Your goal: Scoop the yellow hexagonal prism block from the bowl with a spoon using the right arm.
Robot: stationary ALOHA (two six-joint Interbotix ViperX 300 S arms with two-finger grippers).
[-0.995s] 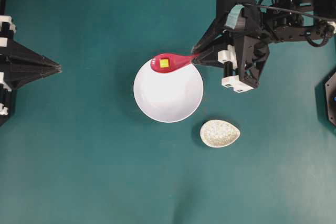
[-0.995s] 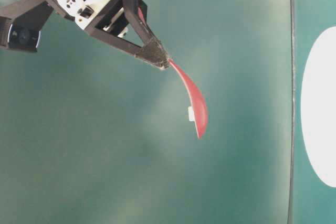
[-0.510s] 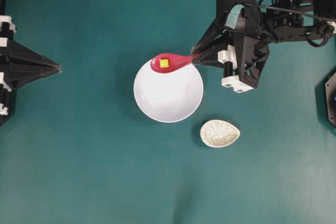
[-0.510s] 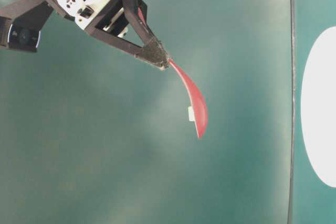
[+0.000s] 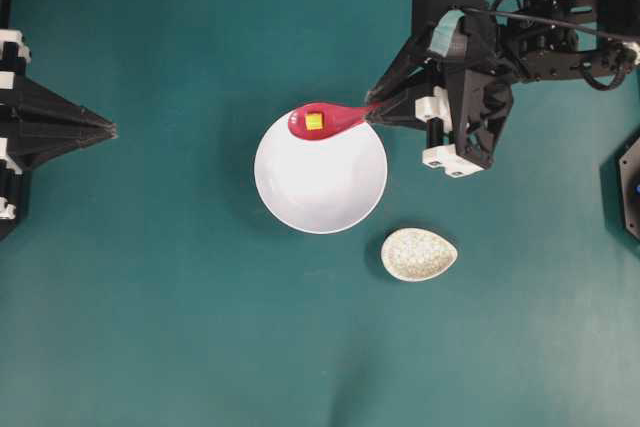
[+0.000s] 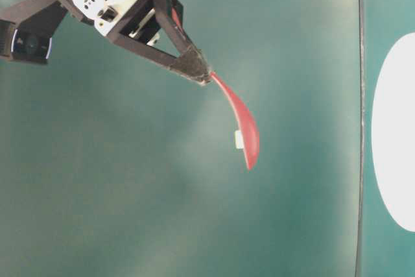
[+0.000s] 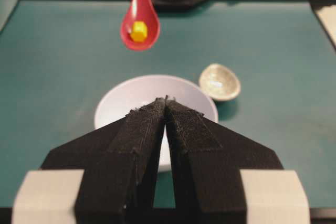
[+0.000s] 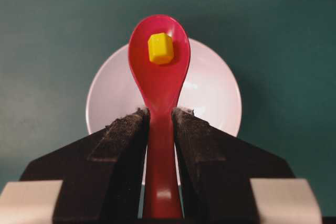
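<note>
The right arm [image 5: 520, 42] is matte black with a looping black cable, teal tape patches behind the pincer and white blocks at its base, the right gripper [image 8: 160, 124] ending in two tapering, rough-faced black fingers, like the pointed black left gripper [image 7: 165, 109] with its pale blocks.

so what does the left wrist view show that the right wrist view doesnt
Only the left wrist view shows the speckled rest, the left gripper with its jaws together, and the clutter along the far edge. Only the right wrist view shows the right gripper clamping the handle. Both show the spoon carrying the yellow block, raised above the white bowl.
</note>
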